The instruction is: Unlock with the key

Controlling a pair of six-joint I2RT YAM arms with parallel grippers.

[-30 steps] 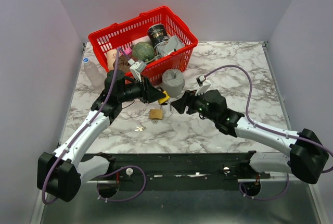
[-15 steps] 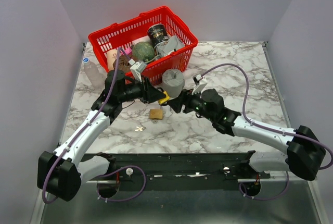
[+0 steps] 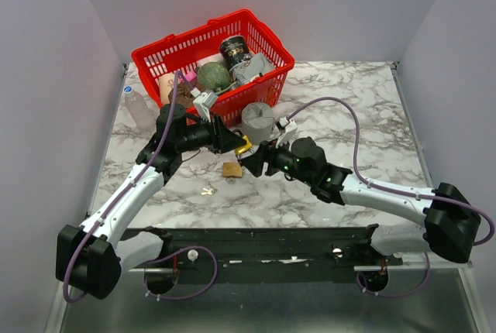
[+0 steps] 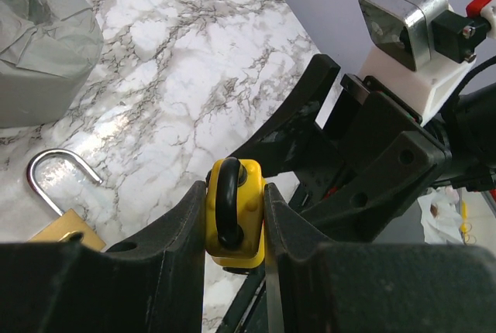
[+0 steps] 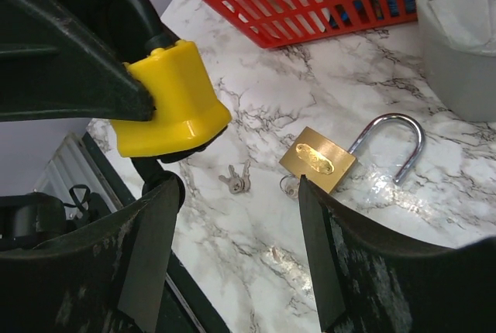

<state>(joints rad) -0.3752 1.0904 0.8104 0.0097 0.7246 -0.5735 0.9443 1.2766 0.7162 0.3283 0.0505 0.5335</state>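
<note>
While the left gripper (image 4: 235,224) clamps the stiff, slick yellow padlock (image 5: 167,101) mid-air by its body, we'd have the empty, spread right gripper (image 5: 236,197) pinch the key at the held padlock.

Even, bright overhead light falls on my marble table (image 3: 349,116); shadows are soft. Glare spots the table beside the brass padlock (image 5: 318,160). On my right hand (image 5: 236,186) the fingers (image 5: 147,271) loom dark and blurred.

At the frame's centre, a yellow padlock (image 3: 245,145) is gripped by the left gripper (image 3: 235,142), the right gripper (image 3: 253,163) is seen just beside it, and a brass padlock (image 3: 232,169) is seen just below.
</note>
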